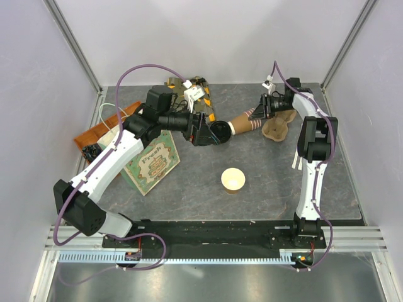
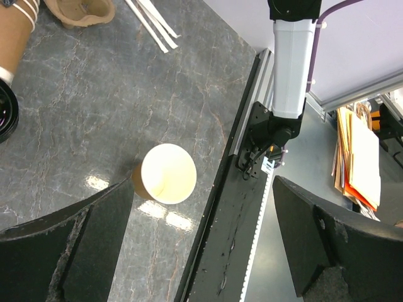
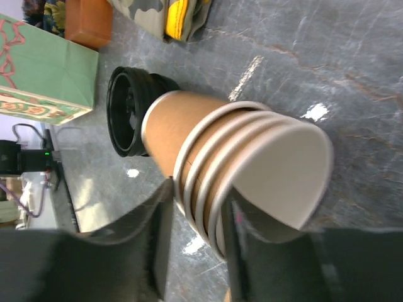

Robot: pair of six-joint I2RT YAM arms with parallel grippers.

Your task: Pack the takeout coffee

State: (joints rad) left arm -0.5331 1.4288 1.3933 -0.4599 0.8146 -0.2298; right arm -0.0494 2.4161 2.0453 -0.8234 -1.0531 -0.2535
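No cup with a lid on shows in any view. A lone lidless kraft cup (image 1: 233,179) stands upright mid-table, also in the left wrist view (image 2: 167,174). A loose black lid (image 1: 220,132) stands on edge against the bottom of a stack of lidless cream-rimmed cups (image 1: 244,122). My right gripper (image 1: 261,110) is closing on the stack's rims (image 3: 252,163), one finger outside and one inside the top cup, and the stack lies on its side. The lid (image 3: 126,119) shows beyond it. My left gripper (image 1: 204,133) is wide open and empty (image 2: 201,251), beside the lid.
A green printed paper bag (image 1: 154,160) lies flat at the left under my left arm. A brown pulp carrier (image 1: 279,126) sits to the right of the stack. White strips (image 1: 296,157) lie at the right. Clutter (image 1: 192,88) lies at the back, an orange board (image 1: 104,129) at the left.
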